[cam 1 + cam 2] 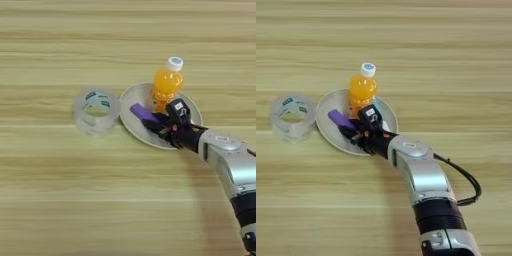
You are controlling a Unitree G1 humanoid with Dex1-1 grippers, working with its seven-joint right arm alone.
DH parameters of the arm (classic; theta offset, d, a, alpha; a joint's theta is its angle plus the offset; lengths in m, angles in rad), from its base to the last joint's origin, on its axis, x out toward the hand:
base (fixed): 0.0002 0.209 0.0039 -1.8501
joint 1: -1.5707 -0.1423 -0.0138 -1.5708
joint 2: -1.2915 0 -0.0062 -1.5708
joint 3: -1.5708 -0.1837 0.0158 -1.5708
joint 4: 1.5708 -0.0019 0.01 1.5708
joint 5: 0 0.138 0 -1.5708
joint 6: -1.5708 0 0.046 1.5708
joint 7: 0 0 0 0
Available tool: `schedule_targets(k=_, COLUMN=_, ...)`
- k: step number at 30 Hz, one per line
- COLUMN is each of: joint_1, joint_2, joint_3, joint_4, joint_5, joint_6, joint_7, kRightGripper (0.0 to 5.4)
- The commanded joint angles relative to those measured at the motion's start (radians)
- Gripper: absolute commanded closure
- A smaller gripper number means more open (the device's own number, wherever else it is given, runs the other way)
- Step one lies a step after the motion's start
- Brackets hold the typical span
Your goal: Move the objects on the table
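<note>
On the round plate near the table's middle, the purple stick lies slantwise, its lower-right end at the fingers of the right gripper, the orange-drink bottle just behind.

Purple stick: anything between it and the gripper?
No. The right gripper is already at the purple stick, over the plate; nothing sits between them. The orange bottle stands upright on the plate just behind the fingers, close enough to be bumped. The tape roll lies off the plate to the left.
</note>
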Motion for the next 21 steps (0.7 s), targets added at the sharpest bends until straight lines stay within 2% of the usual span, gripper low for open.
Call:
schedule_targets(k=1, joint_1=-0.028, joint_2=-0.036, joint_3=-0.007, joint_4=-0.031, joint_5=-0.016, joint_6=-0.015, joint_7=-0.009, kRightGripper=3.70)
schedule_targets(k=15, joint_1=0.039, joint_2=-0.050, joint_3=-0.031, joint_4=-0.221, joint_5=-0.013, joint_6=0.006, joint_7=-0.015, kRightGripper=2.20)
schedule_targets(k=21, joint_1=0.112, joint_2=-0.054, joint_3=-0.035, joint_4=-0.312, joint_5=0.005, joint_6=-0.001, joint_7=0.015, kRightGripper=1.56)
